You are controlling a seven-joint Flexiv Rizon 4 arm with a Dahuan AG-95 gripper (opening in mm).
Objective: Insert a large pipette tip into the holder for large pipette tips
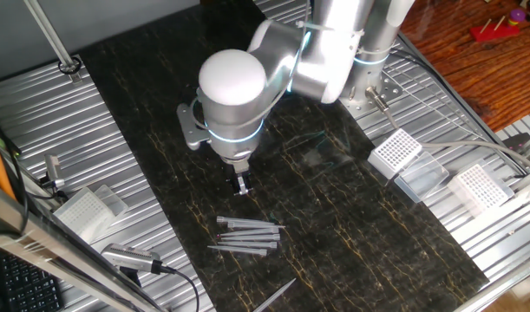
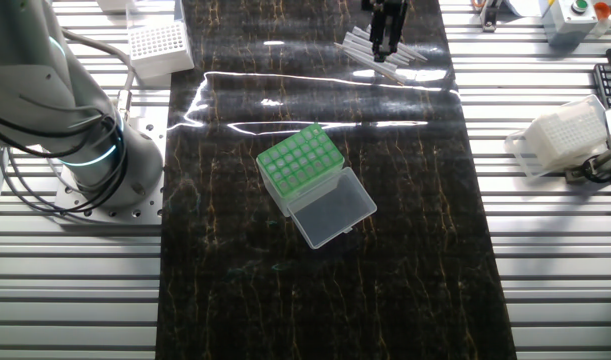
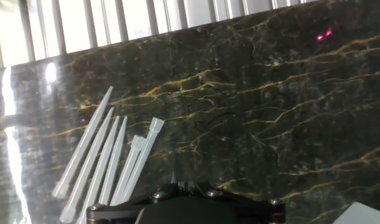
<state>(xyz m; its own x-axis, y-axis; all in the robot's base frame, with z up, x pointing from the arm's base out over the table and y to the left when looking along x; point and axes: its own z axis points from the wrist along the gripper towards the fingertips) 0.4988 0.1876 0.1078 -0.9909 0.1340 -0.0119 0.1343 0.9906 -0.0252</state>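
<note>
Early stage: claw (image 1: 241,185) hovers over the loose large pipette tips (image 1: 247,236) on the desk (image 2: 405,250), jaws shut, nothing visibly held, green-topped holder (image 2: 302,167) awaits insertion.

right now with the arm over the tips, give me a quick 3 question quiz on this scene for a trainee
1. True or false: the holder for large pipette tips has its clear lid closed over the green top.
2. Multiple choice: the large pipette tips lie (A) loaded in the green holder, (B) loose in a small pile on the dark mat, (C) on the metal slats.
3. Short answer: is the claw holding a tip?

Key
1. False: the lid lies open beside it.
2. B.
3. None visible between its fingers; it hangs above the pile, and it is shut.
</note>
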